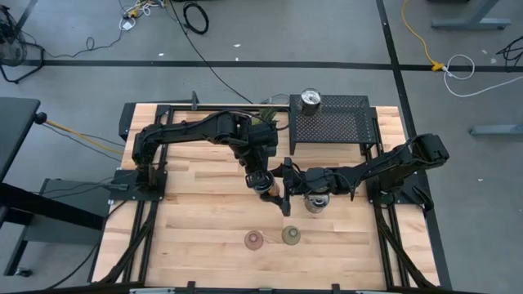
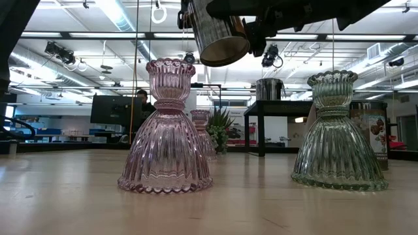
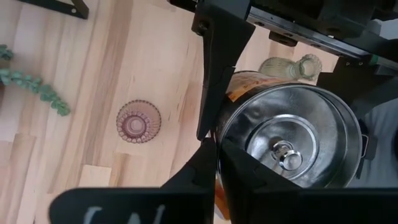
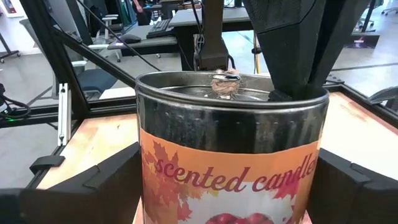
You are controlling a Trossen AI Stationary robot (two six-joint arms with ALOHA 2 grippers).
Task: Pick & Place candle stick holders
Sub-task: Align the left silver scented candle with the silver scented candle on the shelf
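Observation:
A silver candle tin (image 2: 219,36) with an orange label hangs tilted, high above the table, in my left gripper (image 3: 217,146). My right gripper (image 1: 286,189) is open, with one finger on each side of this tin (image 4: 230,137). A second silver tin (image 1: 316,202) stands on the table under my right arm. A third (image 1: 310,100) stands on the black mesh rack (image 1: 331,126). A pink glass holder (image 1: 254,239) and an olive-green one (image 1: 291,236) stand on their wide bases near the front. Another pink one (image 2: 202,134) stands farther back. My left gripper holds the lifted tin by its rim (image 3: 219,134), with one finger inside the tin and one outside. The fingers come from above, pointing down (image 4: 298,56). The tin hangs clear of the table, tilted. My right gripper's fingers (image 4: 106,180) flank the tin's labelled wall from the right; I cannot tell whether they touch it.
A small green potted plant (image 2: 219,127) stands beside the rack at the back. Bare wood lies around the glass holders (image 1: 196,237). A person sits at a monitor (image 2: 140,98) in the room beyond the table.

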